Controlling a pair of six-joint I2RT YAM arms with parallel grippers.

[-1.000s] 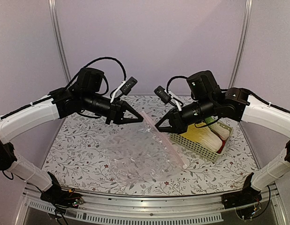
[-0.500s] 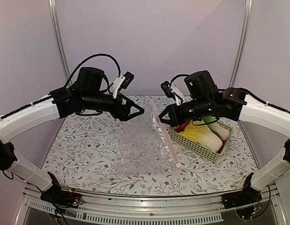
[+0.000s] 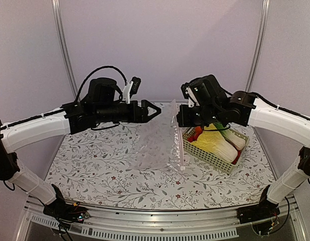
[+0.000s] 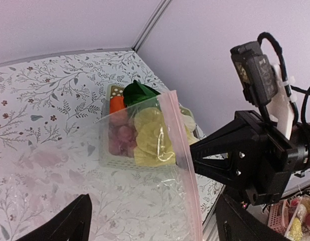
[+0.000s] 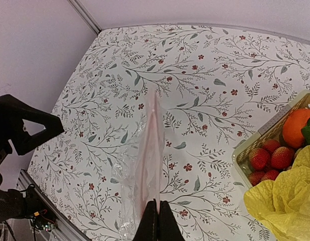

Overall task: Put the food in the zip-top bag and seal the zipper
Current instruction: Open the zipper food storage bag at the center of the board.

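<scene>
The zip-top bag (image 3: pixel 157 145) hangs clear and crinkly between the arms, its lower part resting on the table. My right gripper (image 3: pixel 179 121) is shut on the zipper (image 3: pixel 176 138), a pinkish strip running down from its fingertips (image 5: pixel 157 221). My left gripper (image 3: pixel 156 110) is open just left of the bag, touching nothing; its fingers (image 4: pixel 62 221) frame the bag (image 4: pixel 135 196) in the left wrist view. The food lies in the basket: napa cabbage (image 3: pixel 215 143), orange (image 5: pixel 297 126), small red fruits (image 5: pixel 268 158).
The pale green slotted basket (image 3: pixel 215 161) stands on the right of the floral table (image 3: pixel 95 165). A green leafy piece (image 4: pixel 138 93) lies at its far end. Purple walls with metal posts (image 3: pixel 63 45) enclose the back and sides.
The left gripper opened and let go of the bag. The right gripper kept hold of the zipper edge, so the bag stayed hanging.
</scene>
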